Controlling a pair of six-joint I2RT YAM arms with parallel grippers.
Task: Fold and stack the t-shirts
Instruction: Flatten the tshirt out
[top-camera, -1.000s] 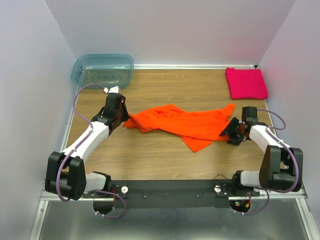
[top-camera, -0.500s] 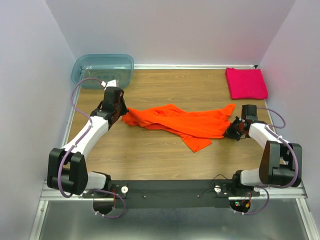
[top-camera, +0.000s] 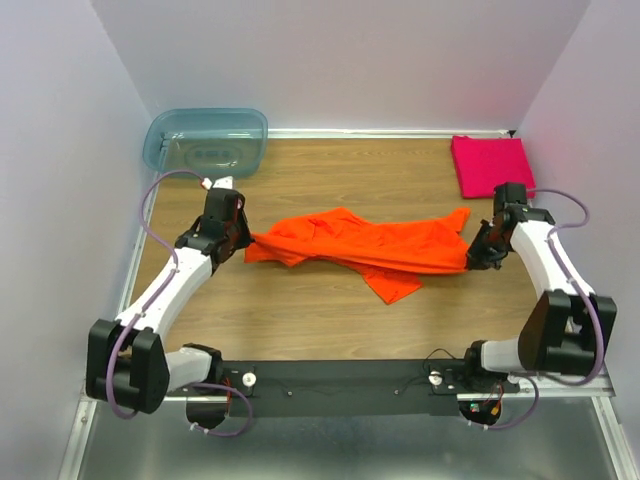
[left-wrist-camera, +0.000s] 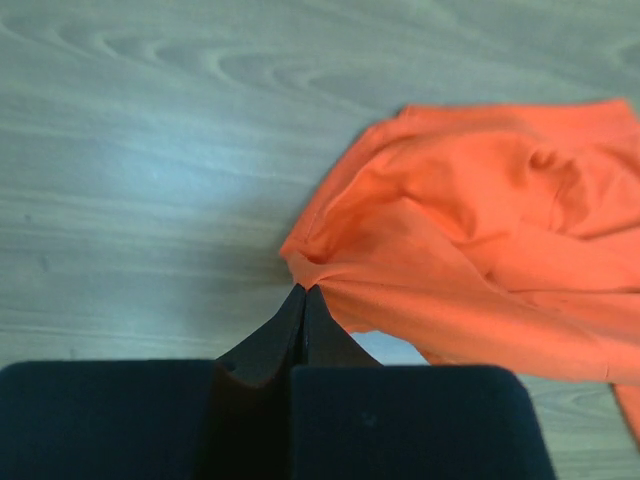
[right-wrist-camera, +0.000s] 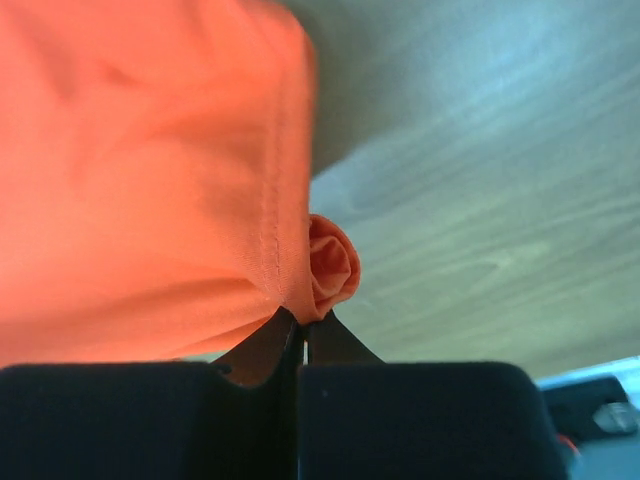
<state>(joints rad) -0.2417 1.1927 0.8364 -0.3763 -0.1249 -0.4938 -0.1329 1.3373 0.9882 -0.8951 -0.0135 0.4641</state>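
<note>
Orange t-shirt (top-camera: 370, 243) stretched, rumpled; pink t-shirt (top-camera: 492, 166) (folded) apart.

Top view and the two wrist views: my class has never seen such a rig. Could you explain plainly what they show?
The top view looks down from above and behind a robot's left arm and right arm, both bolted at the near edge of a wooden table. Each wrist picture comes from a small camera on one arm, looking out over its two-finger gripper. On the table lie a crumpled orange t-shirt, a folded pink t-shirt at the far right, and a blue-green tub at the far left. The left gripper pinches the orange shirt's left end, and the right gripper pinches its right end.
</note>
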